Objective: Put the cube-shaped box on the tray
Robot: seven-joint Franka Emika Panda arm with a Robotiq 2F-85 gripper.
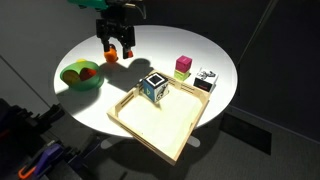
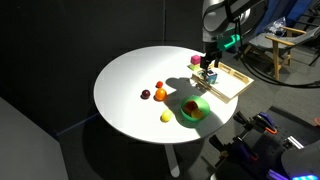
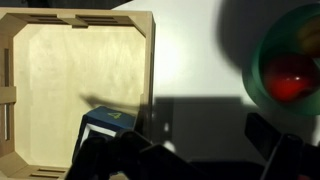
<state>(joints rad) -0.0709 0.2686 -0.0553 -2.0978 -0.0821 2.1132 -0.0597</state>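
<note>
Robotics lab, staged for tabletop trials.

A round white table (image 1: 170,45) stands alone on a dark floor, walled off by black curtains (image 2: 60,40), with a robot arm (image 2: 222,15) and its gripper (image 1: 117,54) hanging over it. Loose cables (image 2: 262,62) trail behind, dark equipment with orange parts (image 1: 35,150) crowds the table's foot, and a wooden-armed chair stands in the lit background.

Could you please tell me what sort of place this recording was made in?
Probably a robotics lab or studio rather than a home: a round white table stands before a black curtain backdrop, with cables and equipment on the floor beside it.
</note>
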